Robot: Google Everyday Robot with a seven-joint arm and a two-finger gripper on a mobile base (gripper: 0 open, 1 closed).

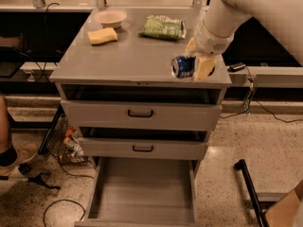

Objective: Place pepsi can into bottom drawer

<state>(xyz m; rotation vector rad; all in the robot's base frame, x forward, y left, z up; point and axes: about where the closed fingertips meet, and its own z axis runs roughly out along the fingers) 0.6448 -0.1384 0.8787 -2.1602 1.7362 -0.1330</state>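
The blue pepsi can (182,66) is held on its side, silver end facing left, above the front right part of the cabinet top (128,58). My gripper (195,59) comes down from the white arm at the upper right and is shut on the can, one yellowish finger behind it and one in front. The bottom drawer (144,193) is pulled wide open below, with a plain grey floor and nothing in it.
A green snack bag (162,27), a yellow sponge (102,35) and a pale bowl (111,18) lie at the back of the cabinet top. Two shallower drawers with black handles (140,113) stand slightly open. Cables and a person's foot (14,157) are at the left; a black bar (250,190) at the right.
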